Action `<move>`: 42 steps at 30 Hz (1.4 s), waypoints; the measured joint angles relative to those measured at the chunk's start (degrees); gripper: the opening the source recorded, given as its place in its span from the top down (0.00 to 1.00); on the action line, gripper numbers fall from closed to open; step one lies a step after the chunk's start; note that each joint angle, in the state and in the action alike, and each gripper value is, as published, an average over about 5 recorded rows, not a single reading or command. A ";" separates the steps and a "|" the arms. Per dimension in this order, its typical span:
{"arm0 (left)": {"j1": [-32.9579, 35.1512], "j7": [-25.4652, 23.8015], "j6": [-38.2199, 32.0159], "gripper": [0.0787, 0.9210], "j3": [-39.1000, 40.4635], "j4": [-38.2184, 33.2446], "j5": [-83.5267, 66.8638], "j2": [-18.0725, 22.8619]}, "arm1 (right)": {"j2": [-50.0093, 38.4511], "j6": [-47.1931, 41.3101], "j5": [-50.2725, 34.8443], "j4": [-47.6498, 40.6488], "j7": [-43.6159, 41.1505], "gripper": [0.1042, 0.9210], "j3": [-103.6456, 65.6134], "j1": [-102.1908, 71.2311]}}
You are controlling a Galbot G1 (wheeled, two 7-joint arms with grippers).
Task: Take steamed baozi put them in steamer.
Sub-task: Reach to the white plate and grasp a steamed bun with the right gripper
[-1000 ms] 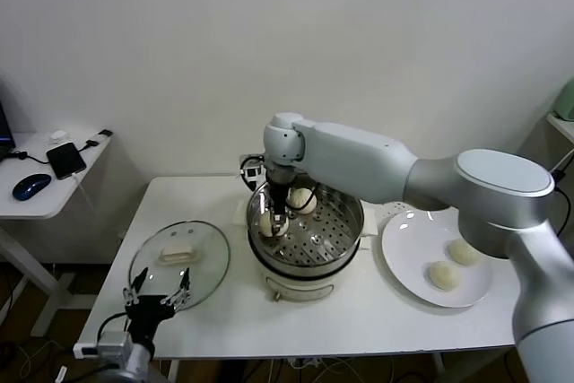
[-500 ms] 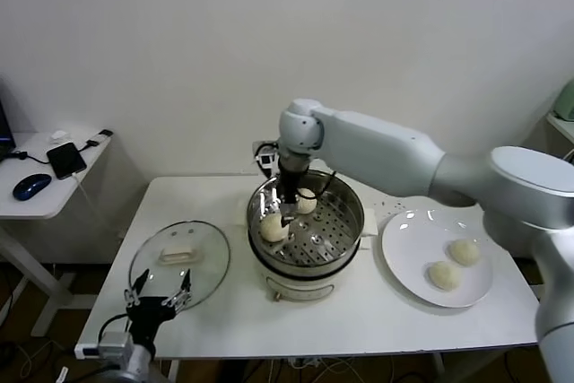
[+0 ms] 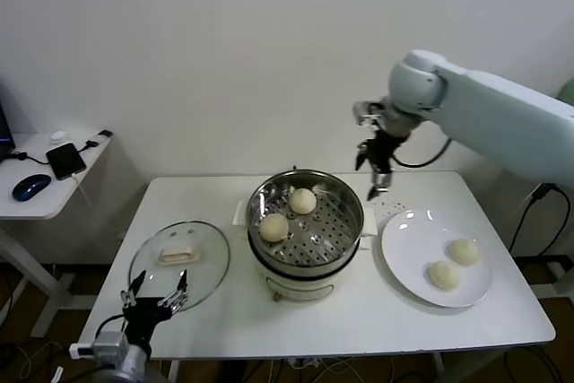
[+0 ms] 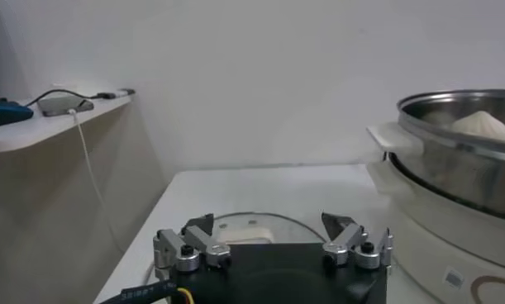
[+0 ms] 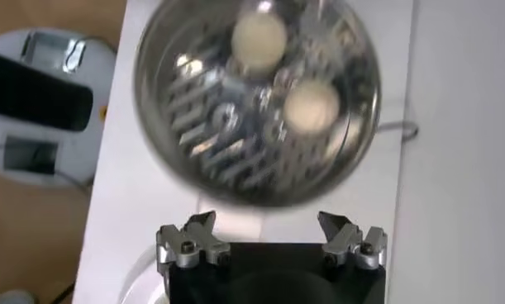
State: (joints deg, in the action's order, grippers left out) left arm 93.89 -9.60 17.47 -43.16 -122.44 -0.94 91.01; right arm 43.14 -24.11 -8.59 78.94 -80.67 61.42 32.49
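Over our white table (image 3: 224,320), our right gripper (image 3: 374,172) is hanging empty with fingers spread between steamer (image 3: 306,221) and plate (image 3: 408,262), two baozi (image 3: 274,226) lying in the tray below-left, while our left gripper (image 3: 157,298) is idling open by the lid (image 3: 179,262).

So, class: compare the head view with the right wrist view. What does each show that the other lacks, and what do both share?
Only the head view shows the plate with two baozi, the glass lid, and the left gripper parked low by the table's front edge. Only the right wrist view shows the right gripper's open fingers from behind, beside the pot. Both show the steamer holding two buns.
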 measured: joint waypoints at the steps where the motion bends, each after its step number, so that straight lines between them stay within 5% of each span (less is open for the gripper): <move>1: 0.13 -0.05 -0.09 0.12 0.02 -0.10 -0.04 -0.01 | -1.51 0.87 1.07 0.54 -0.32 0.12 -0.87 -1.19; 13: 1.89 -0.16 -0.52 0.12 0.07 -1.12 0.42 -0.11 | -9.54 9.02 14.23 1.17 -1.71 0.12 -18.46 -24.22; 42: 3.49 0.02 -0.93 0.12 0.09 -1.07 1.40 -0.47 | -6.19 14.95 27.97 -9.12 4.52 0.12 -36.72 -47.43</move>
State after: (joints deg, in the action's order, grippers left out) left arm 97.38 -9.58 16.53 -43.07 -123.51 0.46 90.55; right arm 36.95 -9.16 19.38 69.82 -76.15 24.70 -14.94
